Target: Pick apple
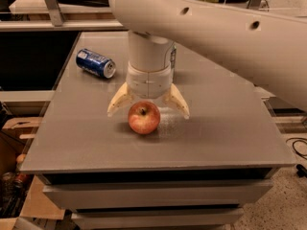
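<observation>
The apple [143, 117] is round and red with yellowish patches and a short dark stem. It sits on the grey table top [225, 133], near the front middle. My gripper [148, 111] hangs straight down from the big white arm, just behind and above the apple. Its two cream fingers are spread wide, one [118, 102] to the left of the apple and one [178, 103] to the right. The apple lies between them and slightly in front; the fingers do not touch it.
A blue soda can [96, 63] lies on its side at the back left of the table. A green can [171, 57] stands behind my wrist, mostly hidden. Drawers sit below the table's front edge. Shelving and a metal post stand at the back.
</observation>
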Action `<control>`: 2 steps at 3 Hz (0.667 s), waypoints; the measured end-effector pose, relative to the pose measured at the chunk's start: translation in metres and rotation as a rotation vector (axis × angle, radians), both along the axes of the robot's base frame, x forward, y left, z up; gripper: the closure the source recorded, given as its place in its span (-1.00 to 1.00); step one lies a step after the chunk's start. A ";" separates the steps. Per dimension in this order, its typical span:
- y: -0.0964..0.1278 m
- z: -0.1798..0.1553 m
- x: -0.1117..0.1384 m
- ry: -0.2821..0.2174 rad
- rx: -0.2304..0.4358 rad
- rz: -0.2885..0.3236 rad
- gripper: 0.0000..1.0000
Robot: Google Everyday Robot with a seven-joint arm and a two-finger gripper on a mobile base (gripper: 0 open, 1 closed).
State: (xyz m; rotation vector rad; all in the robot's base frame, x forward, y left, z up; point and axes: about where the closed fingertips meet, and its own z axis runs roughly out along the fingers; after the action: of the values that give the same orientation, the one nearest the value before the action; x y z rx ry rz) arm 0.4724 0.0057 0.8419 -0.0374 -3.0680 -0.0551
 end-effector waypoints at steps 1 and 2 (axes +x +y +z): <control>-0.005 -0.004 -0.008 0.012 -0.002 -0.013 -0.70; -0.007 -0.007 -0.012 0.021 -0.002 -0.017 -0.26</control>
State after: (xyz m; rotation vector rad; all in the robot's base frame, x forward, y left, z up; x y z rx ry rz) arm 0.4602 -0.0013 0.8348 -0.0635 -3.0468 -0.0525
